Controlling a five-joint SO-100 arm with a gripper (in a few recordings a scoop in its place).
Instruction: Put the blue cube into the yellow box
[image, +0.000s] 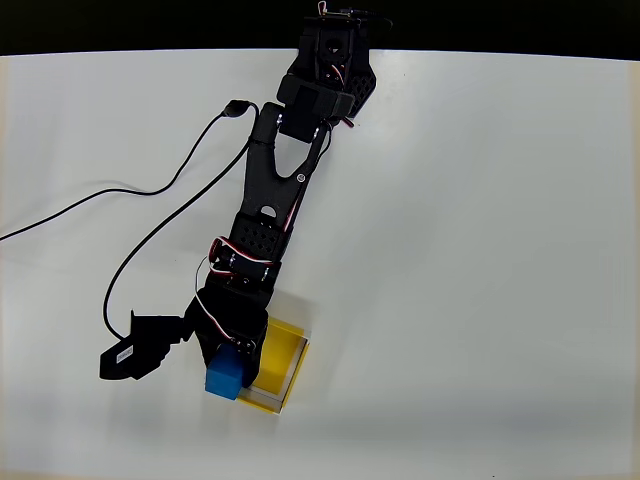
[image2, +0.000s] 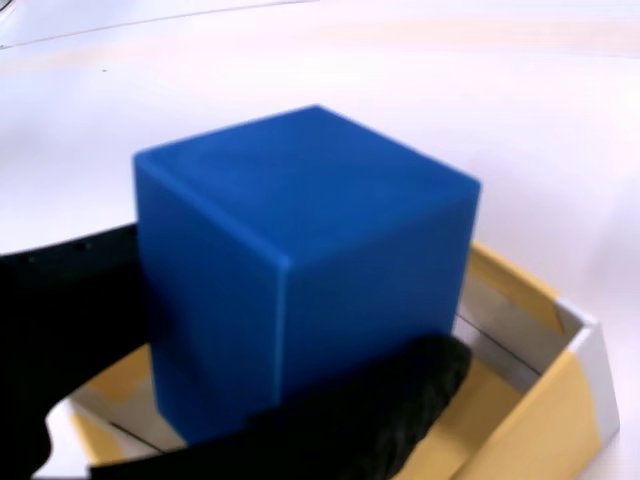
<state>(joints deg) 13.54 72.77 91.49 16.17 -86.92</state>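
Hand (image: 228, 362) grips matte blue cube (image2: 300, 270) above square, shallow yellow box (image: 280, 360).

White table (image: 480, 250); black cable (image: 150, 235) curling across left side.

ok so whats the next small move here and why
Probably shift a little further over the yellow box, then open. The pincer holds the blue cube at the box's left edge in the overhead view, so releasing now might land it on the rim.
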